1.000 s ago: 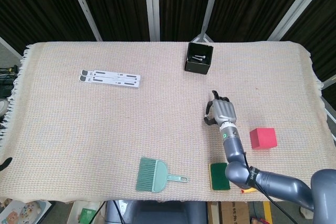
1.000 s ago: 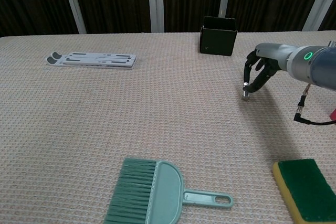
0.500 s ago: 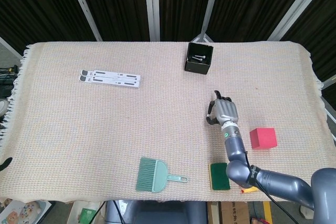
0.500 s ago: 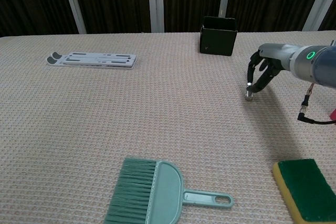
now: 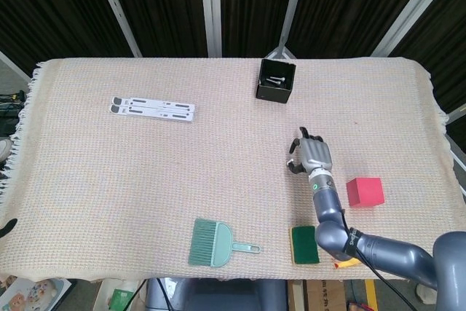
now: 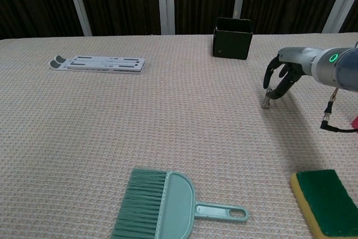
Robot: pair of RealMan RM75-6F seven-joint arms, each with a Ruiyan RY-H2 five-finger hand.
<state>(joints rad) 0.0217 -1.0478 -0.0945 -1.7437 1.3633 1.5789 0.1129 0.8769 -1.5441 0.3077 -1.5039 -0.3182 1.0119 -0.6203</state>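
The right hand (image 6: 283,73) pinches a small metal bolt (image 6: 267,102) by its upper end; the bolt's lower tip rests on the woven tablecloth (image 6: 168,116), near the black box (image 6: 232,38). Risk: a fingertip hold that slight could let the bolt slip and roll.

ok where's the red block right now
In the head view the red block sits near the table's right edge, just right of the right hand, beyond the green sponge.
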